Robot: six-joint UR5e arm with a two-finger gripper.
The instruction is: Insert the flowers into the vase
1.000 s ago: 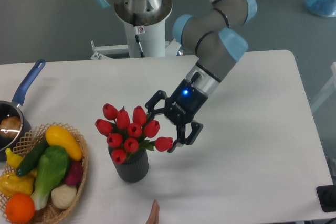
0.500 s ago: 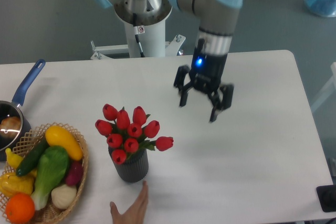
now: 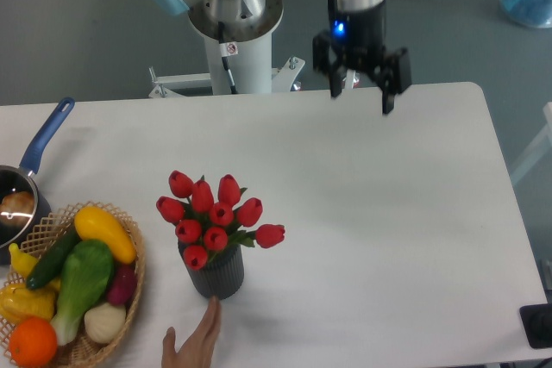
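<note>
The flowers (image 3: 215,216), a bunch of red tulips with green leaves, stand upright with their stems in the vase (image 3: 216,274), a small dark ribbed cylinder near the table's front. One bloom leans out to the right. My gripper (image 3: 361,101) hangs open and empty high over the table's far edge, well away from the vase and up to its right.
A wicker basket (image 3: 132,296) of vegetables sits at the front left. A blue-handled saucepan (image 3: 31,170) is at the left edge. A person's hand (image 3: 194,346) reaches up from the front edge just below the vase. The robot base (image 3: 234,23) stands behind the table.
My gripper has lifted and drawn back to the far edge, turning upright. The hand at the front has slid left towards the vase.
</note>
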